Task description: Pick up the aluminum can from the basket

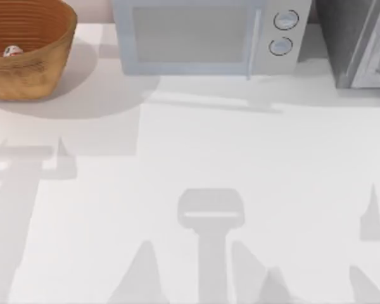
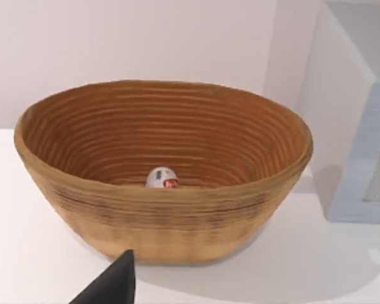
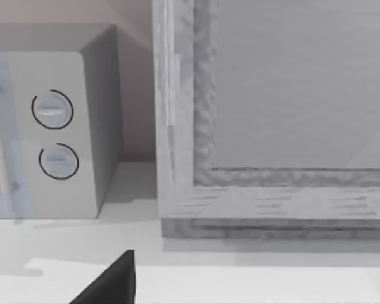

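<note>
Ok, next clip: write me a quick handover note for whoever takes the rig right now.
Left pincer: short of the big round woven wicker basket, holding nothing; one dark fingertip is in sight, so its opening cannot be judged.
Right pincer: off to the right, facing the pale grey microwave and a grey cabinet; idle.
The small whitish-silver aluminum can with its red mark lies at the basket's bottom, at the table's far left.
Done: nothing yet.
Left: reach in, grip the can, lift it out.

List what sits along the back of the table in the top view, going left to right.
The basket with the aluminum can lying inside it, then the pale grey microwave with two round knobs on its right end, then a grey box-like unit at the right edge.
</note>
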